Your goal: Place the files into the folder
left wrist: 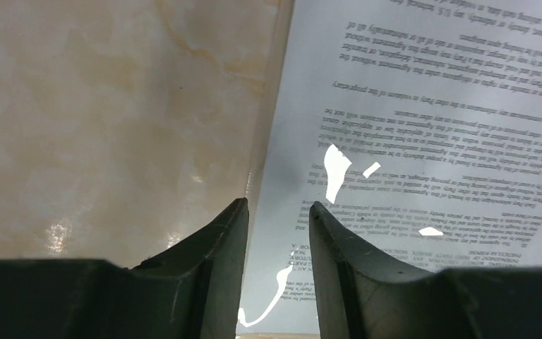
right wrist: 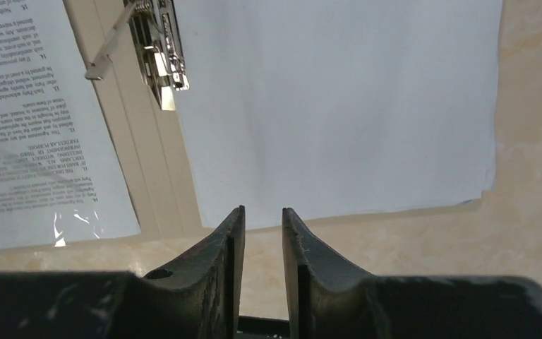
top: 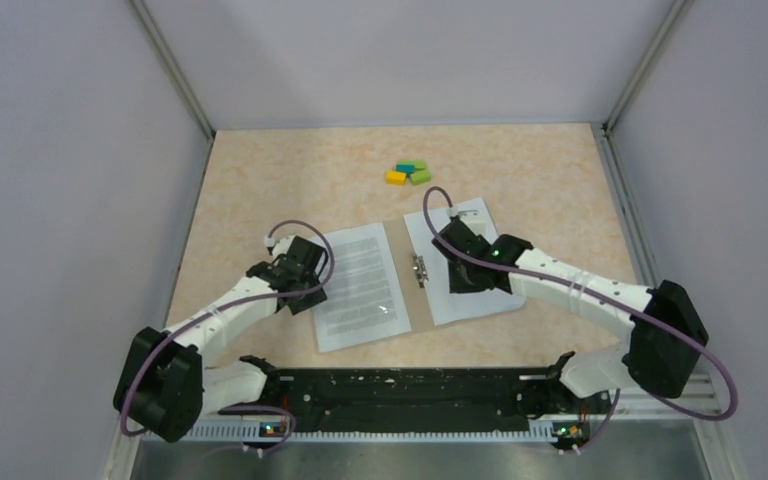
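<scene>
Folder (right wrist: pixel 137 155) lies open, files (top: pixel 360 285) on both sides of its clip (top: pixel 419 270)

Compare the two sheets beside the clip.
The left sheet shows printed text; the right sheet looks blank. The left sheet lies left of the clip, the right sheet right of it, partly under the right arm. Both are white and lie flat.

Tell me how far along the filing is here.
Looks not quite done: a printed sheet and a blank-faced sheet lie either side of the metal clip on the open folder. In hand: nothing gripped; the left gripper sits at the printed sheet's edge, the right gripper at the blank one's, both jaws apart. Left: likely working the clip, squaring the sheets and closing the folder.
</scene>
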You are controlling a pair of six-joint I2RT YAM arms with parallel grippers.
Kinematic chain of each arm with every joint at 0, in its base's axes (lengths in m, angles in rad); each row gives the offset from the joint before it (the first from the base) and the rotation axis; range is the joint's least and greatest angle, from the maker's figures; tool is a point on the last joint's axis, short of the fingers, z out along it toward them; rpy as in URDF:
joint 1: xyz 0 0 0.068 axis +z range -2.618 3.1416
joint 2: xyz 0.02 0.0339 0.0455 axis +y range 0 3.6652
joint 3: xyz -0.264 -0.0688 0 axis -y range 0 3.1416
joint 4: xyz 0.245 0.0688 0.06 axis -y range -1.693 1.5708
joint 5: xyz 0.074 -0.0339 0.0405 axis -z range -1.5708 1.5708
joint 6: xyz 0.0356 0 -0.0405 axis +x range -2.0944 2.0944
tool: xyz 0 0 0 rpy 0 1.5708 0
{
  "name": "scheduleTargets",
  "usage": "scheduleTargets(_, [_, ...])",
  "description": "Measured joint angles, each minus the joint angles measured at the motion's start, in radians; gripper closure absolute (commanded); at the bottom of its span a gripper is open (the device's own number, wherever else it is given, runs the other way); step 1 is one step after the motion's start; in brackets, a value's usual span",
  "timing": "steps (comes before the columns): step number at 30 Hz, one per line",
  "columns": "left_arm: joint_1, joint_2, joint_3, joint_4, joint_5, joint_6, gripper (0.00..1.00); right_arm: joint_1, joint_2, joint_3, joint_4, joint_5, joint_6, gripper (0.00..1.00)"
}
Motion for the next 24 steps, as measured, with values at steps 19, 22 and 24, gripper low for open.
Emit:
scheduleTargets(19, [0.000, 0.069, -0.044, 0.074, -0.023, -0.048, 0.60, 0.063, 0.353, 0.382, -0.007, 0.002, -0.184, 0.77])
scheduleTargets(22, [0.000, 0.076, -0.040, 0.070, -0.025, -0.054, 0.60, 0.077, 0.407, 0.418, -0.021, 0.008, -0.196, 0.80])
scheduleTargets(24, [0.000, 0.080, -0.038, 0.068, -0.026, -0.056, 0.60, 0.081, 0.442, 0.436, -0.024, 0.016, -0.204, 0.81])
